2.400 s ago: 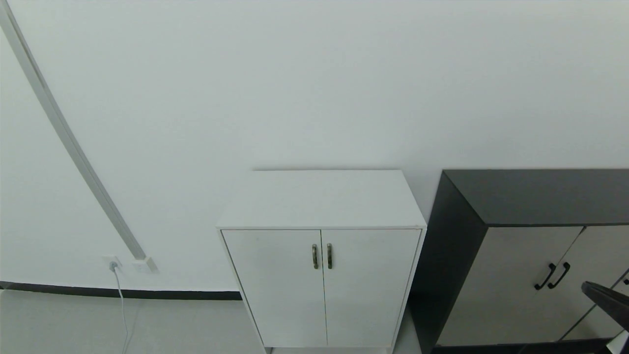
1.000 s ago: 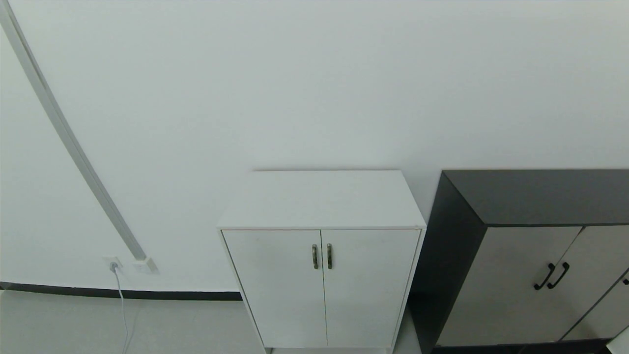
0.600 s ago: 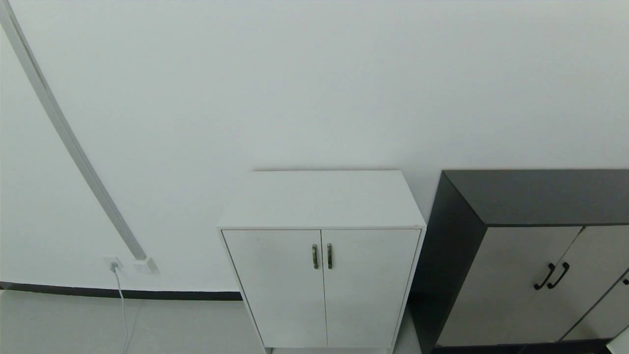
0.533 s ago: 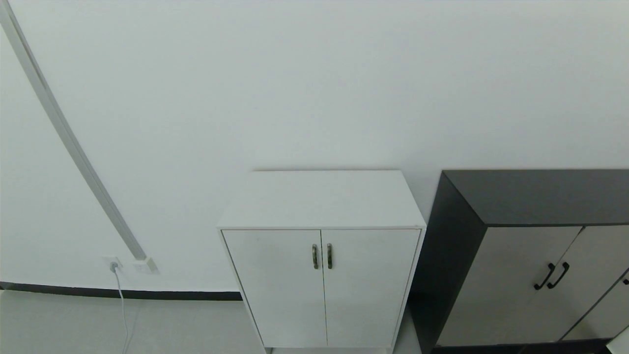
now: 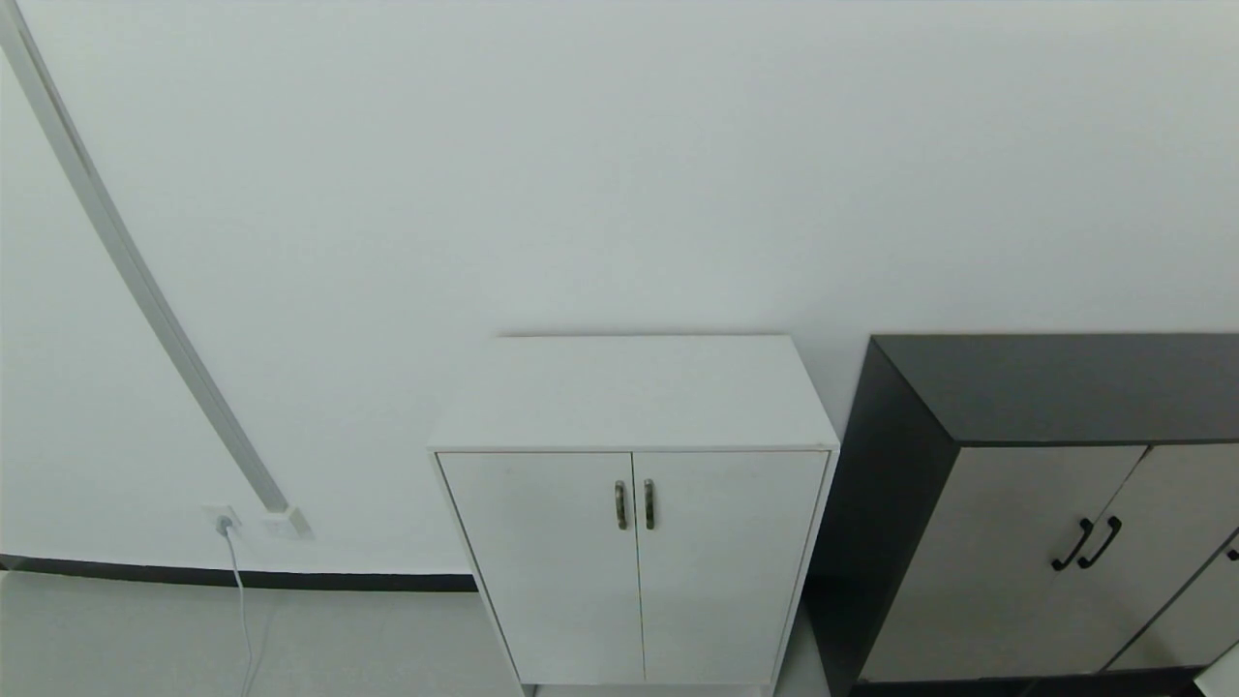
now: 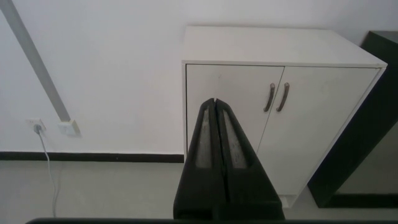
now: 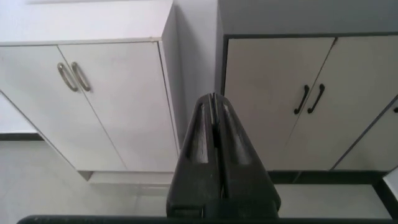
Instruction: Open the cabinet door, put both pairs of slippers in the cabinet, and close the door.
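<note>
A white two-door cabinet (image 5: 634,542) stands against the wall, both doors shut, with two bronze handles (image 5: 634,504) side by side at the middle. The same white cabinet (image 6: 280,99) shows in the left wrist view behind my left gripper (image 6: 215,102), whose fingers are pressed together with nothing between them. My right gripper (image 7: 213,98) is shut and empty too, held in front of the gap between the white cabinet (image 7: 93,93) and the dark one (image 7: 311,93).
A dark cabinet (image 5: 1045,503) with grey doors and black handles (image 5: 1094,542) stands right of the white one. A wall socket (image 5: 225,523) with a hanging cable and a slanted cable duct (image 5: 135,271) are at the left. Grey floor (image 5: 194,639) lies in front.
A dark arm part at the head view's right edge 2.4 s ago has dropped out of that view. The cabinets have not changed.
</note>
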### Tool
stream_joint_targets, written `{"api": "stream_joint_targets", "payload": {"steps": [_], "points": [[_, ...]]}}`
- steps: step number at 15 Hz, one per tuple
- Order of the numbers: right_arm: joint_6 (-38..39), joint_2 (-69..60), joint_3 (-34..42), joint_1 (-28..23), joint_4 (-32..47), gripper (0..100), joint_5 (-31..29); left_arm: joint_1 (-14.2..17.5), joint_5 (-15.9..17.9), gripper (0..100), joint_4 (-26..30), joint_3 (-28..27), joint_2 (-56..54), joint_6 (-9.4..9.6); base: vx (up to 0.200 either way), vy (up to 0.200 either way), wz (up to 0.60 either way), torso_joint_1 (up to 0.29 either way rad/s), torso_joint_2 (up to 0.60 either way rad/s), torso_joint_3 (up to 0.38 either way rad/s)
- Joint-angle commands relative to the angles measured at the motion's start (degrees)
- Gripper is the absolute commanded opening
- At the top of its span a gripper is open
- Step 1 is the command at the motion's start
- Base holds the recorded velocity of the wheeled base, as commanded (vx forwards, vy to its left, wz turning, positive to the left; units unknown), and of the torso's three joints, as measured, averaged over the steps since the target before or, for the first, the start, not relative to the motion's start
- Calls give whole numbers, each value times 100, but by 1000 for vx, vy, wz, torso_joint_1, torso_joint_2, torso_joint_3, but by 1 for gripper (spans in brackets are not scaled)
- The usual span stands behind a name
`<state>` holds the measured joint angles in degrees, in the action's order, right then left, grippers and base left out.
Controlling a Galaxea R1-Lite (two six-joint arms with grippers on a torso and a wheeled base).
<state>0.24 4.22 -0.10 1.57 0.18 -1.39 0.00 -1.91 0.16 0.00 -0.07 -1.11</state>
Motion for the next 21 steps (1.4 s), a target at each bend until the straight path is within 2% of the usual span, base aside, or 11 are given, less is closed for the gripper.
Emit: {"api": "stream_joint_targets", "payload": {"steps": [1, 7, 10, 21], "points": [[11, -237, 10, -78, -1, 0, -2, 0, -2, 0, 2, 0, 7, -3, 0, 0, 0, 0, 0, 0], [72, -413, 10, -140, -18, 0, -19, 0, -11, 0, 2, 0, 7, -3, 0, 0, 0, 0, 0, 0], [415, -413, 10, -140, -27, 0, -142, 0, -11, 0, 2, 0, 7, -3, 0, 0, 0, 0, 0, 0], [354, -413, 10, -148, -27, 0, -133, 0, -2, 0, 2, 0, 7, 14, 0, 0, 0, 0, 0, 0]]}}
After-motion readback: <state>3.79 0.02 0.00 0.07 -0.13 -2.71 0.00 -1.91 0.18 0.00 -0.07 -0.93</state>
